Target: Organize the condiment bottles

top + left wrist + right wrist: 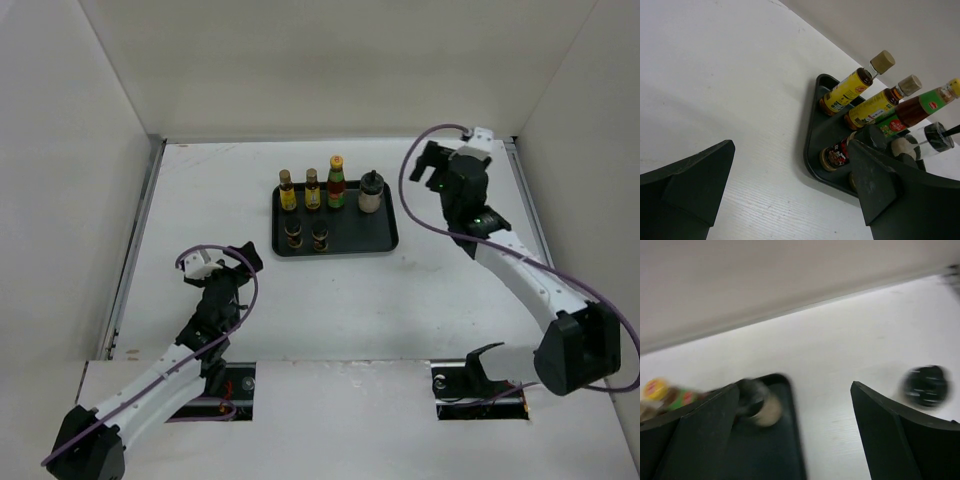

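Note:
A black tray (pixel 385 232) holds six condiment bottles. In its back row stand two yellow-labelled bottles (pixel 288 192) (pixel 312 190), the red-sauce bottle (pixel 336 183) and a cream shaker (pixel 371 194). Two dark jars (pixel 294 234) (pixel 320 236) stand in front. My right gripper (pixel 430 160) is open and empty, raised just right of the tray. Its blurred wrist view shows the tray's shaker (pixel 760 404) and a black-topped round object (pixel 925 385) on the table to the right, probably the second shaker. My left gripper (pixel 236 262) is open and empty, left of the tray.
White walls close in the table on three sides. The left wrist view shows the tray's near corner (pixel 812 150) with the bottles (pixel 847 91) leaning across the picture. Bare table lies between my left gripper (pixel 790 190) and the tray.

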